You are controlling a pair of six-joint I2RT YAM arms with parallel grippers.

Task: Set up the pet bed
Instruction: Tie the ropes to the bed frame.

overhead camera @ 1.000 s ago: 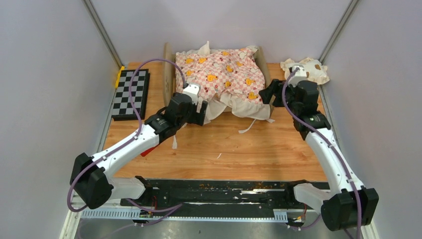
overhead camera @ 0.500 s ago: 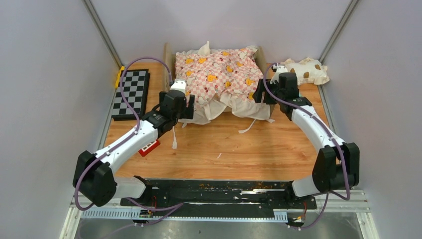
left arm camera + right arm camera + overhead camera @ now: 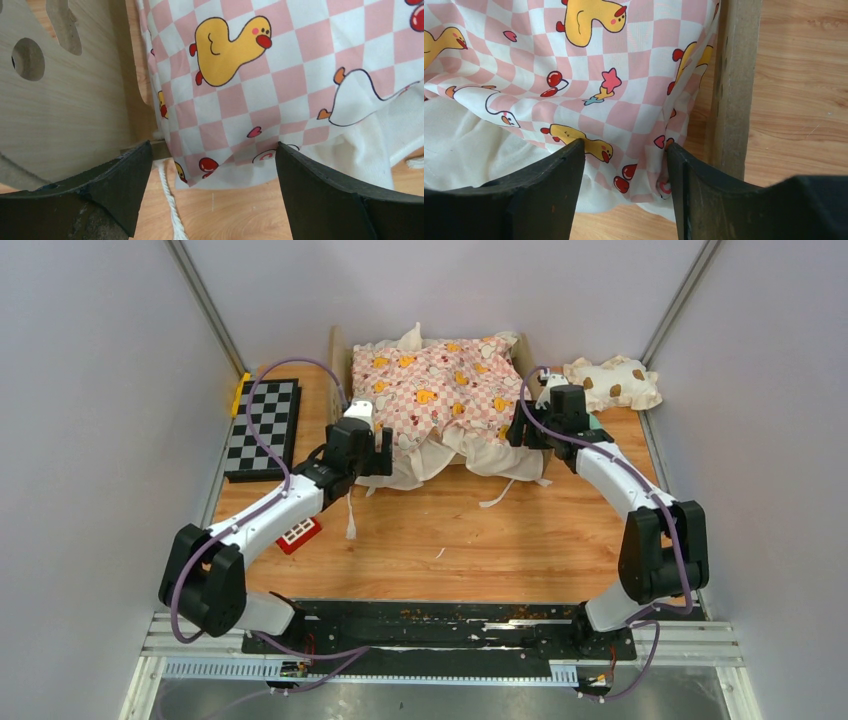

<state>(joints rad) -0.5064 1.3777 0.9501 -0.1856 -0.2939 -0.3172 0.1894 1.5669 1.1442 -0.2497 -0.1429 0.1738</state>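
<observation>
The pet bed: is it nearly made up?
Partly. The pink checkered cushion already lies on the pet bed, though its near edge droops onto the table. In hand: the left gripper and right gripper straddle its near corners, jaws open, probably to straighten it. Left: the spotted pillow sits on the table beside the bed.

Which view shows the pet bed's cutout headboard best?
Left wrist: the headboard fills the left side nearly face-on, cutout holes plain. Top external shows it only edge-on, a thin board left of the pink checkered cushion. Right wrist shows none of it, just the bed's opposite wooden end.
</observation>
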